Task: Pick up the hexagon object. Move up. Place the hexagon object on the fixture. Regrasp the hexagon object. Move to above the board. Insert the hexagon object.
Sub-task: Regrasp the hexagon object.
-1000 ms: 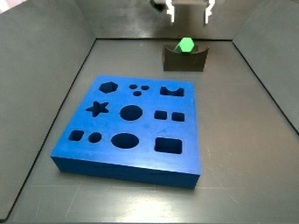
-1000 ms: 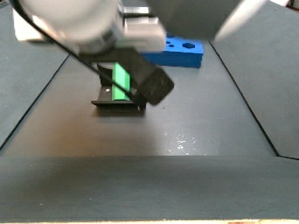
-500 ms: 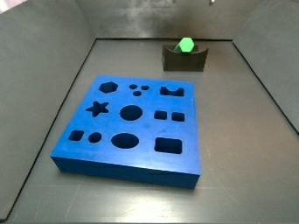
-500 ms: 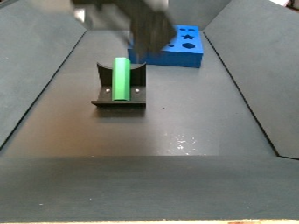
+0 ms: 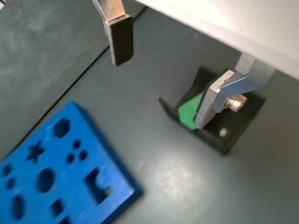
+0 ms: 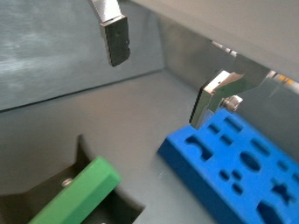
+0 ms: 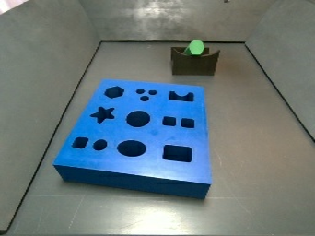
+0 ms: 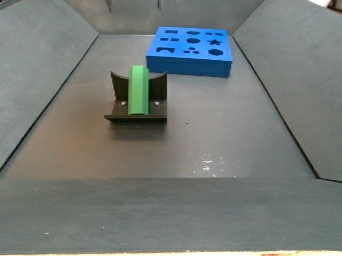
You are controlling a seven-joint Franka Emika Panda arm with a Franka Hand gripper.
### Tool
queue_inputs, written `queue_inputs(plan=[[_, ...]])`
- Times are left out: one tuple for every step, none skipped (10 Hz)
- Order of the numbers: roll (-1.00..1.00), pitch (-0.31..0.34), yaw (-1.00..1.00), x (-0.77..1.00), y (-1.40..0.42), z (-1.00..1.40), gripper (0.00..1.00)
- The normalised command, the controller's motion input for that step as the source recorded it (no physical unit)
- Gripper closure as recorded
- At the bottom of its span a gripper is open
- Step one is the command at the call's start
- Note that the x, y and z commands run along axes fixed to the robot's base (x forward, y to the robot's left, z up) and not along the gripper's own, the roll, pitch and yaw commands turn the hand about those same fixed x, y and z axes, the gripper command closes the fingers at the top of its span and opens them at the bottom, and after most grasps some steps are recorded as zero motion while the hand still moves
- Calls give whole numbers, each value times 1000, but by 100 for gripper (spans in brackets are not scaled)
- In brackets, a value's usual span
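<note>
The green hexagon object (image 7: 194,46) lies in the notch of the dark fixture (image 7: 193,63) near the back wall, and it shows lengthwise in a side view (image 8: 139,88) on the fixture (image 8: 135,112). The blue board (image 7: 142,124) lies flat mid-floor, also seen in a side view (image 8: 191,50). My gripper (image 5: 170,74) is out of both side views. In both wrist views it hangs high above the floor, open, with nothing between its fingers (image 6: 114,39). The hexagon object (image 5: 187,111) sits far below, partly hidden behind one finger (image 5: 222,94).
Dark sloped walls enclose the floor on all sides. In a wrist view the board (image 6: 239,166) lies to one side of the hexagon object (image 6: 76,197) and the fixture (image 6: 30,188). Another wrist view shows the board (image 5: 52,166) apart from the fixture (image 5: 233,131).
The gripper has risen away from the fixture and left both side views. The hexagon object stays in the notch, unmoved.
</note>
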Motion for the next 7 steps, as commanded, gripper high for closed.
queue_inputs(plan=[[1000, 38, 33, -3, -31, 10, 0], [1000, 35, 33, -1, -45, 4, 0], [1000, 31, 35, -2, -33, 7, 0], [1000, 30, 36, -3, -27, 7, 0], [1000, 30, 36, -7, -26, 5, 0], [1000, 35, 38, -5, -24, 11, 0], [1000, 38, 40, 1, -24, 14, 0]])
